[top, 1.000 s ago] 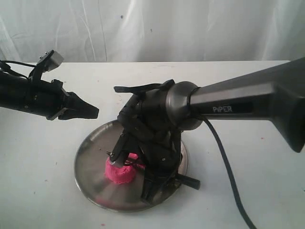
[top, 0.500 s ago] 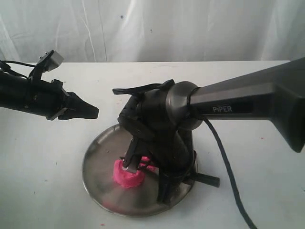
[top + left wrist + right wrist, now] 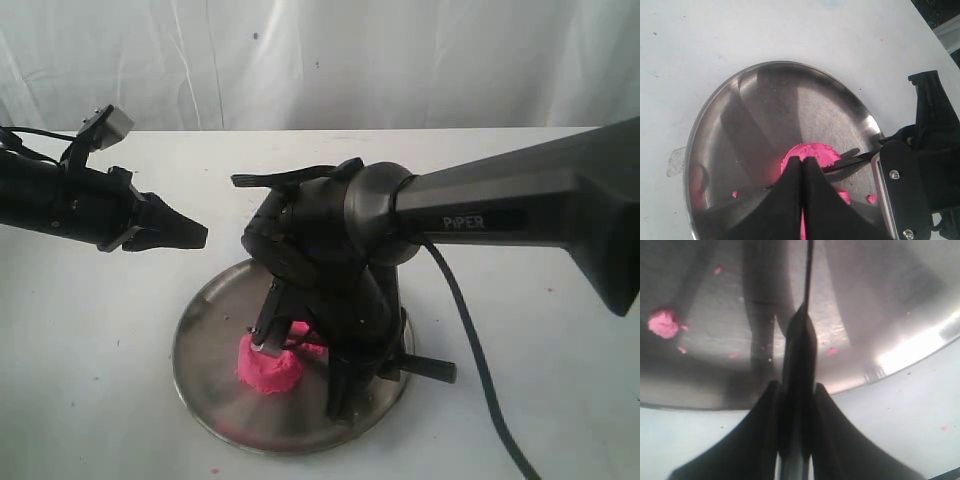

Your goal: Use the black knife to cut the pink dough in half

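Pink dough [image 3: 268, 370] sits on the steel plate [image 3: 200, 335], a little off the plate's middle, and the cut appears to be under way rather than finished.

The right arm [image 3: 500, 210] is the biggest thing in the scene; it reaches in over the plate and bends down to the mound. The white table [image 3: 80, 400] carries the plate. The left gripper [image 3: 195, 236] hangs above the table just outside the plate's rim, fingers pressed together and holding nothing; it plays no part in the cut.

The right gripper [image 3: 796, 390] is low over the plate, its fingers clamped on the handle of the black knife [image 3: 852, 161], with the blade pointing away across the plate's floor. In the left wrist view the blade lies across the pink dough, with pink showing on both sides of it. The left fingers hide the middle of the mound there, and in the exterior view the right wrist covers the far part, so I cannot tell whether the blade has reached the plate or whether the two parts are separate.

A few pink crumbs [image 3: 663, 323] lie loose on the plate's floor.

Picking up the knife and bringing it to the dough look done. What seems left is pressing the blade fully through, parting the halves and lifting the knife clear.
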You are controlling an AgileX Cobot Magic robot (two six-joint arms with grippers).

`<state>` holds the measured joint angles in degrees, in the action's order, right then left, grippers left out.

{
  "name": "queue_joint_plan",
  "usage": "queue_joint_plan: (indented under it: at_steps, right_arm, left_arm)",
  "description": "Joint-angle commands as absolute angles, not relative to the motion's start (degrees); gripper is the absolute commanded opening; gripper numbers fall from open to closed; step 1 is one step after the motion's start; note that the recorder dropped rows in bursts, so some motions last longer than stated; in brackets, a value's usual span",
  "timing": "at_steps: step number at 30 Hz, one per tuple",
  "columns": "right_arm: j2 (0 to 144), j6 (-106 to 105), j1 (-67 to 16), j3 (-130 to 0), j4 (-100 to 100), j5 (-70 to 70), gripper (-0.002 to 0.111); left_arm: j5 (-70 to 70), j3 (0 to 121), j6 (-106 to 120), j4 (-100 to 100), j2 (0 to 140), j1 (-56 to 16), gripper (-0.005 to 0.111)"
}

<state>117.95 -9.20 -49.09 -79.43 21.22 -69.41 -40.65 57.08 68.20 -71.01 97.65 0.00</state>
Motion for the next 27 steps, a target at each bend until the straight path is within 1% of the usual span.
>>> queue_joint_plan:
  at_steps: [1, 27]
  right_arm:
    - [117.16, -10.27, -49.26, -79.87, 20.17, -69.96, 0.000]
    - [117.16, -6.80, -49.02, -79.87, 25.18, -69.96, 0.000]
  left_arm:
    - [-41.39, 56.62, 68.14, -71.86, 97.26, -0.11, 0.000]
    - [-41.60, 56.62, 68.03, -71.85, 97.26, -0.11, 0.000]
